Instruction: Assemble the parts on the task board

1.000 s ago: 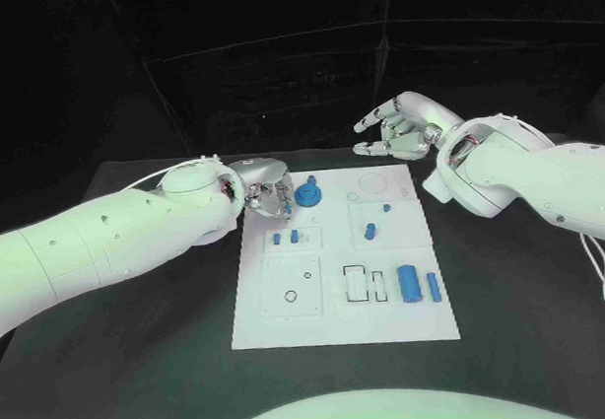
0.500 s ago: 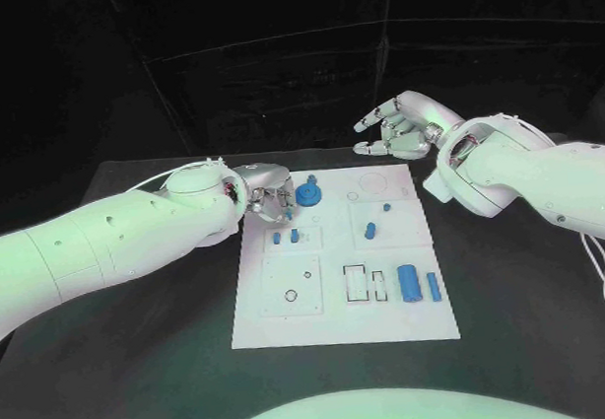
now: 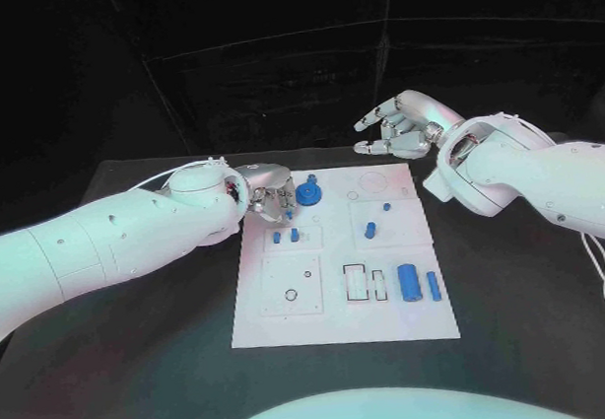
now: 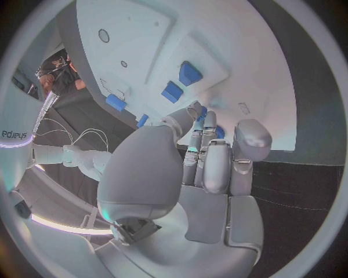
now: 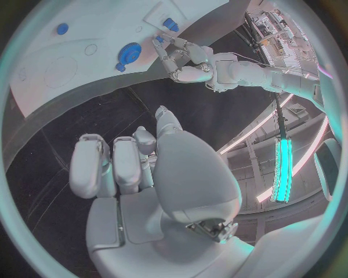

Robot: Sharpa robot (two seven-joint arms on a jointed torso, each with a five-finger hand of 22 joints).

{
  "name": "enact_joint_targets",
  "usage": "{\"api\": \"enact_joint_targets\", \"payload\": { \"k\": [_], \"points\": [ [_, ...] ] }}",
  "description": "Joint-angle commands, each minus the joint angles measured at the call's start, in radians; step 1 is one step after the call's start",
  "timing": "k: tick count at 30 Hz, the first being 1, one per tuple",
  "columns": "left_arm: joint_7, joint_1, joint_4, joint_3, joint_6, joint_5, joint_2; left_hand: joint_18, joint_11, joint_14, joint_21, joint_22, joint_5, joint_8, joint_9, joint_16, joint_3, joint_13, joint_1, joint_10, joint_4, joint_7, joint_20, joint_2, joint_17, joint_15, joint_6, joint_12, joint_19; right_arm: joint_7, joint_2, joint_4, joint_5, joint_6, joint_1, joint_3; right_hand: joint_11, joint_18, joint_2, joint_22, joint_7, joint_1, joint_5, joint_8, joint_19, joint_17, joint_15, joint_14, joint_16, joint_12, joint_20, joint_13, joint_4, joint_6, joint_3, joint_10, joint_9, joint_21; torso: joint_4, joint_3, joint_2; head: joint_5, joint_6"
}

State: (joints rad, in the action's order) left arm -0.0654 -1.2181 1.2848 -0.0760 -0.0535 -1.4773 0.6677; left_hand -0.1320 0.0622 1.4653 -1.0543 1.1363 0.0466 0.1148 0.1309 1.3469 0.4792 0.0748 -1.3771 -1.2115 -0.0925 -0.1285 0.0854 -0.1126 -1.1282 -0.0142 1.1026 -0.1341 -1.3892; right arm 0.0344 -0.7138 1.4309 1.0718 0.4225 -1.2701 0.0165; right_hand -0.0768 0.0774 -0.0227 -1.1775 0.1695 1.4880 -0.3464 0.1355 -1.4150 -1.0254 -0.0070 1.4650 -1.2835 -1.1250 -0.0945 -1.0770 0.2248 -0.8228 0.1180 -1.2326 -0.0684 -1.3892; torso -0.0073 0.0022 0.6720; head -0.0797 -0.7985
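- Left hand (image 3: 269, 195) at the upper left corner of the board (image 3: 344, 320), fingers (image 4: 205, 152) drawn together, tips down against a blue part (image 3: 287, 209); whether actually pinched, cannot tell.
- Round blue gear (image 3: 311, 193) just right of those fingertips, on the board's upper left.
- Right hand (image 3: 402, 127) above the board's far edge, upper middle of the head view, off the table; fingers (image 5: 123, 159) loosely curled, apart, holding nothing.
- Other blue parts (image 3: 411, 282) spread over the board's middle and right.
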Motion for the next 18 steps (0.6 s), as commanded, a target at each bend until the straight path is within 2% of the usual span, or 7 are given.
{"api": "enact_joint_targets", "payload": {
  "k": [1,6,18],
  "points": [
    [-0.007,0.0,-0.002,0.0,0.011,0.005,-0.003,0.019,0.005,0.007,-0.006,0.002,0.001,-0.009,-0.003,0.0,0.0,-0.004,0.011,0.005,-0.002,-0.001,-0.002,-0.009,0.003,-0.002,-0.005,0.011,-0.003,-0.007,0.0,0.001,-0.001,-0.002,-0.002,-0.001,0.0,-0.002,-0.01,0.0,0.0,-0.002,-0.004,0.004,0.007,-0.001,-0.001,0.013,0.003,0.0,-0.001,0.0,0.005,0.002,0.003,0.008,0.0,0.004,-0.0001,0.0008,0.0,0.0,0.0],
    [-0.011,0.0,-0.006,0.0,0.01,0.005,-0.005,0.02,0.016,0.005,-0.004,0.002,0.001,-0.027,-0.012,-0.002,-0.007,-0.01,0.031,0.039,0.004,-0.008,0.003,-0.025,0.01,0.006,-0.03,0.037,-0.002,-0.007,0.0,0.001,-0.001,-0.002,-0.002,-0.001,0.0,-0.002,-0.01,0.0,0.0,-0.002,-0.004,0.004,0.007,-0.001,-0.001,0.013,0.003,0.0,-0.001,0.0,0.005,0.002,0.003,0.008,0.0,0.004,0.0005,0.0003,0.0,0.001,0.001],
    [-0.018,0.0,-0.006,0.0,0.014,0.005,-0.002,0.019,0.028,0.003,0.004,-0.003,0.001,-0.042,-0.022,-0.004,-0.008,-0.01,0.036,0.076,0.004,-0.015,0.012,-0.033,0.018,0.016,-0.046,0.062,0.001,-0.005,-0.002,0.0,-0.001,-0.003,-0.002,-0.001,0.0,-0.002,-0.01,0.0,0.0,-0.002,-0.004,0.004,0.007,-0.001,-0.001,0.013,0.003,0.0,-0.001,0.0,0.005,0.002,0.003,0.008,0.0,0.004,0.0005,0.0003,-0.001,0.001,0.0]
  ]
}}
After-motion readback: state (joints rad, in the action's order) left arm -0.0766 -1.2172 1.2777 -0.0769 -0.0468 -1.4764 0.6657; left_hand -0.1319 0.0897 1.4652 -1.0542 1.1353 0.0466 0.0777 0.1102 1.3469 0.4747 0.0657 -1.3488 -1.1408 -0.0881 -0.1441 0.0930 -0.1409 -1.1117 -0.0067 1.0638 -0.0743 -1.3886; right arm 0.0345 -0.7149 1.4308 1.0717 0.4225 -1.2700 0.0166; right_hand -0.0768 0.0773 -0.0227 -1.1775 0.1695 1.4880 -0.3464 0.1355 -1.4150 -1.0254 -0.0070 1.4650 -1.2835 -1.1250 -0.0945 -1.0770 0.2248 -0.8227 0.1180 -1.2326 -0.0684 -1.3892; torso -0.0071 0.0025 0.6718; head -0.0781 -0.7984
